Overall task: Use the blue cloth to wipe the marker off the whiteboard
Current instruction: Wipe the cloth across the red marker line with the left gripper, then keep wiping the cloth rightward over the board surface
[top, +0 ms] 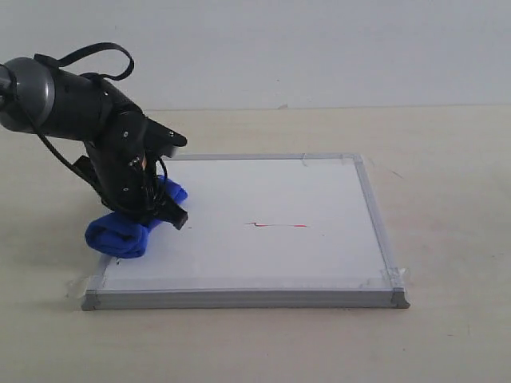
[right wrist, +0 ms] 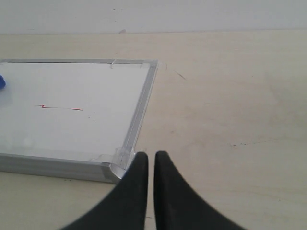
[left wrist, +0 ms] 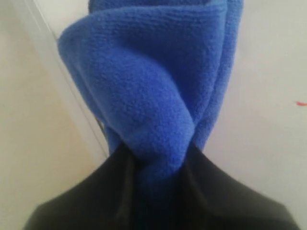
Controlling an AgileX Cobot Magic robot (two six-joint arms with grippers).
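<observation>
While my left arm leans down from the 9 o'clock side of the exterior view, its dark wrist bends steeply toward the whiteboard [top: 279, 191], with a cable looping above the upper link. My left gripper [top: 164, 214] points down and slightly toward 3 o'clock, and its jaws are clamped on the blue cloth [top: 120, 235]. The left wrist view shows the same grip: the black fingers [left wrist: 216, 191] pinch the cloth [left wrist: 144, 86] at its waist, so the fuzzy fabric bulges out in thick folds beyond them. The cloth lies at the board's 9 o'clock edge, partly on the white surface and partly over the silver frame.

The marker [top: 279, 226] is a thin red line with a small dark hook at its 9 o'clock end. It lies just to the 3 o'clock side of the board's middle, well apart from the cloth.

My right gripper [right wrist: 151, 160] appears only in its own wrist view. Its two dark fingers are drawn together, with a thin slit between the tips and nothing held. They are off the board, over the pale table [right wrist: 230, 105], close to a grey corner cap of the frame.
</observation>
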